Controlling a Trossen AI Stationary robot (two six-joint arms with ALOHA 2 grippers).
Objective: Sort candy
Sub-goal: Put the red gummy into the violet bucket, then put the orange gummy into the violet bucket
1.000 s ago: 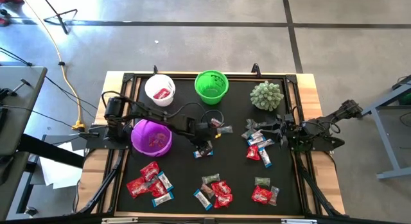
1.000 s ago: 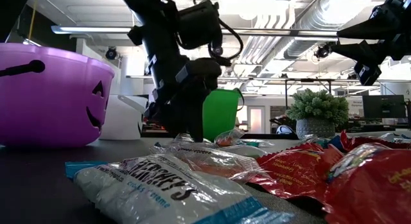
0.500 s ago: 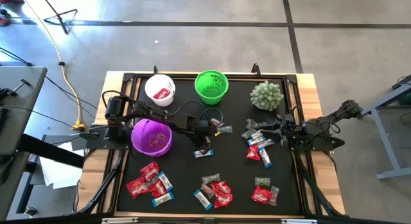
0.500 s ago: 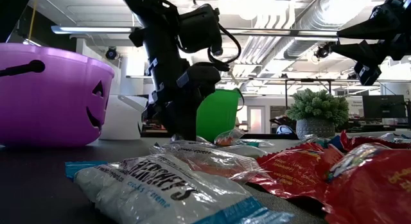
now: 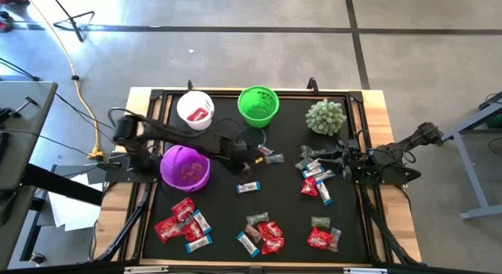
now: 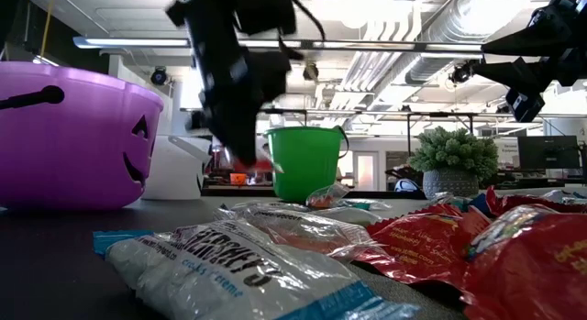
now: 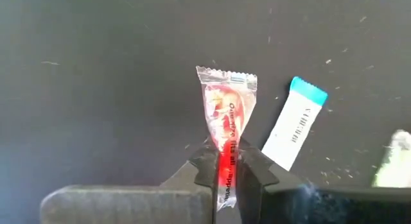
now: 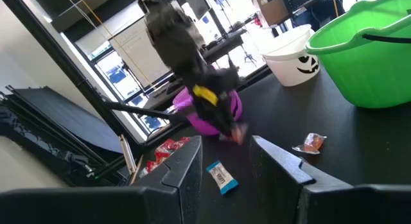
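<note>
My left gripper (image 7: 225,165) hangs above the middle of the black mat (image 5: 220,219), shut on a small candy (image 7: 228,102) in a clear and red wrapper. In the high view this gripper (image 5: 249,158) is just right of the purple pumpkin bucket (image 5: 185,167). In the low view it (image 6: 248,160) is well above the table. A blue-white candy (image 5: 249,187) lies flat on the mat below it. Several candies lie in clusters along the near edge (image 5: 261,235) and at the right (image 5: 315,180). My right gripper (image 8: 225,161) waits open at the right side, with nothing between its fingers. My left gripper pinches one end of the red candy's wrapper (image 7: 225,156) between its two fingers. The fingers come from above, slanting steeply down, and press on the wrapper's two side edges. The rest of the candy sticks out past the fingertips, lifted clear of the mat.
A white bucket (image 5: 195,109) and a green bucket (image 5: 258,105) stand at the far edge. A spiky pale-green ball (image 5: 325,117) sits at the far right. One loose candy (image 5: 273,158) lies just right of my left gripper. Open mat lies between the clusters.
My left gripper has shut on the red candy and risen, drawing back a little toward the far left. The candy has come up off the mat with it. The blue-white candy that lay beside it has stayed on the mat.
</note>
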